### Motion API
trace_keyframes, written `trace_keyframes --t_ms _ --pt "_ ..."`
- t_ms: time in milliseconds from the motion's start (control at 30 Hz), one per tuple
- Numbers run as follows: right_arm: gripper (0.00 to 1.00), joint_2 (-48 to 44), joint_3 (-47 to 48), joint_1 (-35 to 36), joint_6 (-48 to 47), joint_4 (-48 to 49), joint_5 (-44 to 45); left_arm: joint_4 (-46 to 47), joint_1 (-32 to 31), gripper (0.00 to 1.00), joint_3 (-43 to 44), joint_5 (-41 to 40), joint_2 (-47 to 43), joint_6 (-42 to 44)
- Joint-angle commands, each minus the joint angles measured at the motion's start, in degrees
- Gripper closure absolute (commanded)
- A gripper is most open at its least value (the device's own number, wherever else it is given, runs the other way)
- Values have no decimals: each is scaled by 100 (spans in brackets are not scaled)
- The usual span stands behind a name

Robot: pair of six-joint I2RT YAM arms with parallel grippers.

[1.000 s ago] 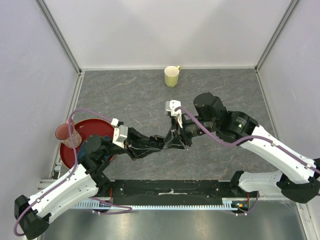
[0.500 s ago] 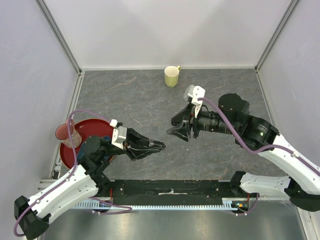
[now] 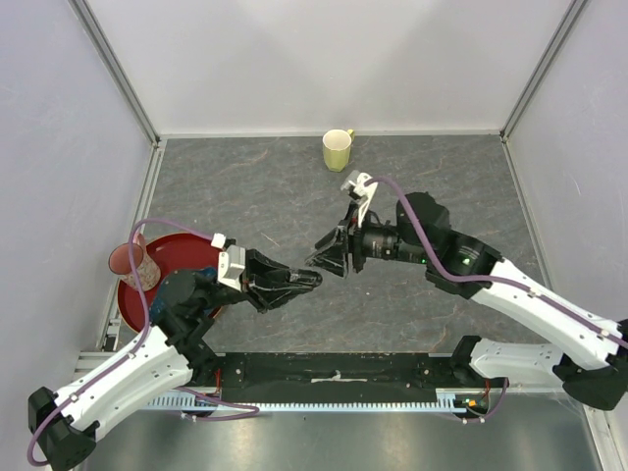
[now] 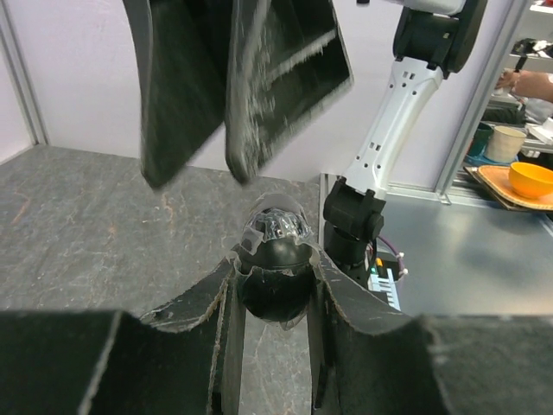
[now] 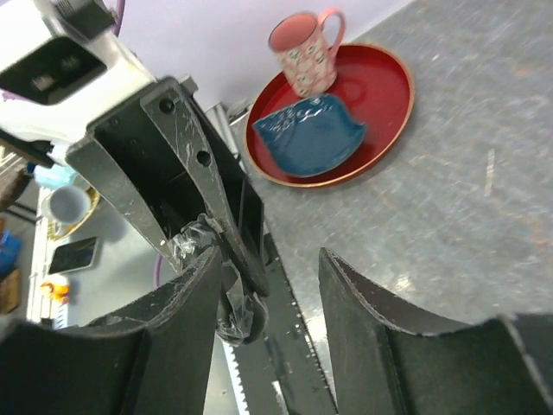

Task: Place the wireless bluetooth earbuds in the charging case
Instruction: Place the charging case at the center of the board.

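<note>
The small black pebble-like charging case (image 4: 275, 275) is pinched between my left gripper's (image 4: 273, 290) fingers, held in the air above the table, with crinkled clear film on its top. My left gripper (image 3: 312, 279) is shut on it. My right gripper (image 3: 324, 259) hovers just beyond the left fingertips, open with nothing between its fingers (image 5: 199, 294). In the right wrist view the case (image 5: 249, 309) sits by the right gripper's (image 5: 272, 290) left finger, outside the gap. No earbuds show in any view.
A red plate (image 3: 191, 253) at the table's left edge carries a pink mug (image 5: 307, 52) and a blue dish (image 5: 311, 134). A pale yellow mug (image 3: 337, 149) stands near the back wall. Grey walls enclose three sides of the table.
My right gripper left the left gripper's tip, opened and drew back to the right, then came back toward the left fingertips. The left gripper kept its hold and barely moved.
</note>
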Motion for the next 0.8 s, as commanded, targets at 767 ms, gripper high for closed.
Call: trace_keyframes --t_ms 767 --pt "30 -1026 -1478 -1114 2411 -672 3896 -1266 -22 98 461 -2124 2005 -1513"
